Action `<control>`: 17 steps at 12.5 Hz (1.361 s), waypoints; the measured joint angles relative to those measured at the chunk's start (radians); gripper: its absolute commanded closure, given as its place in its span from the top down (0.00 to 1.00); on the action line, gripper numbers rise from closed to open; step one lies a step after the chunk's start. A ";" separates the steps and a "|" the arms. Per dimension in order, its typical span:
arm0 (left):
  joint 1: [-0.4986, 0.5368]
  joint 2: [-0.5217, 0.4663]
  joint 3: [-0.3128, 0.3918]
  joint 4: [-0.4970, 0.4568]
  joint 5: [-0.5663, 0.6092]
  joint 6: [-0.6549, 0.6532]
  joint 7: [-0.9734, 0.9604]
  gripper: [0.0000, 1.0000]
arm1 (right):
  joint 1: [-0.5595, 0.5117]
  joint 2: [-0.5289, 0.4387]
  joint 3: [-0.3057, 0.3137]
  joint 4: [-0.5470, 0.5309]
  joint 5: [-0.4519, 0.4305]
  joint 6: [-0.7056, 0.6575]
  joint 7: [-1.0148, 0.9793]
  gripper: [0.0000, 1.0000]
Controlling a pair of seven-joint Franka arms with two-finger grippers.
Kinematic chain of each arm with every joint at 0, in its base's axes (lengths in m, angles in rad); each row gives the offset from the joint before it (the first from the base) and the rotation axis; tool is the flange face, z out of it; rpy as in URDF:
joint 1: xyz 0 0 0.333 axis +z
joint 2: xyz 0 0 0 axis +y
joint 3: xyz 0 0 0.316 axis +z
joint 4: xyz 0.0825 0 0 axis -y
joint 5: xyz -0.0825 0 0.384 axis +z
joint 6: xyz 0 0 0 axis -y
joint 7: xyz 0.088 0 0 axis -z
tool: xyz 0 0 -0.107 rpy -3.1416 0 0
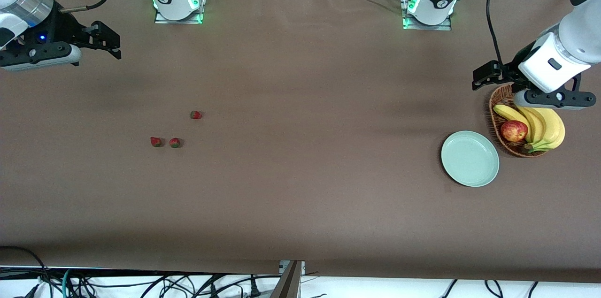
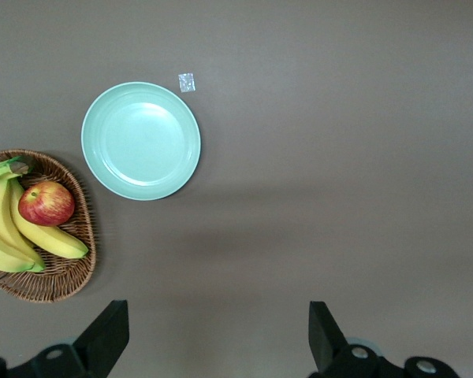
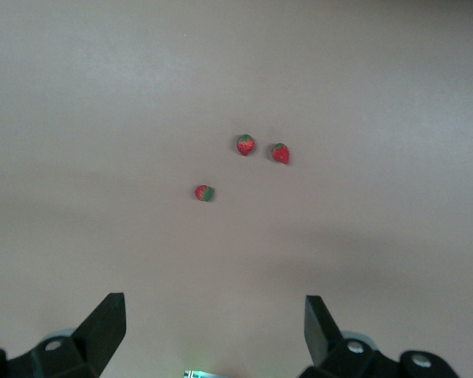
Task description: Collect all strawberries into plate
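Three strawberries [image 1: 196, 114] [image 1: 156, 141] [image 1: 174, 142] lie loose on the brown tablecloth toward the right arm's end. The right wrist view shows them too [image 3: 246, 144] [image 3: 280, 153] [image 3: 204, 192]. The pale green plate [image 1: 470, 158] [image 2: 140, 140] sits bare toward the left arm's end. My right gripper [image 1: 115, 47] [image 3: 214, 327] hangs open and holds nothing, above the table's right-arm end, apart from the berries. My left gripper [image 1: 480, 80] [image 2: 219, 331] is open with nothing in it, raised over the cloth by the basket's rim.
A wicker basket [image 1: 498, 101] [image 2: 63, 283] with an apple [image 1: 513, 131] [image 2: 46, 203] and bananas [image 1: 544, 126] [image 2: 8, 236] stands beside the plate. A small pale scrap [image 2: 187, 82] lies near the plate. Both arm bases [image 1: 177, 2] [image 1: 429, 7] stand on the table.
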State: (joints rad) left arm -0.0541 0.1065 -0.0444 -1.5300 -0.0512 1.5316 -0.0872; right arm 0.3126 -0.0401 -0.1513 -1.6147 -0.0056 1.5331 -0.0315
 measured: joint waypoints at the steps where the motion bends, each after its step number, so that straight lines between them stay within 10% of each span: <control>1: 0.005 0.001 0.006 -0.005 0.000 0.001 0.000 1.00 | -0.001 0.004 0.000 0.005 0.000 -0.005 0.000 1.00; 17: 0.051 0.028 0.009 0.022 -0.001 0.019 -0.001 1.00 | -0.009 0.035 -0.005 -0.002 -0.002 -0.025 -0.001 1.00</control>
State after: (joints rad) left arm -0.0026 0.1345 -0.0355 -1.5080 -0.0525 1.5510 -0.0877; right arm 0.3038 -0.0054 -0.1564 -1.6170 -0.0081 1.5077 -0.0324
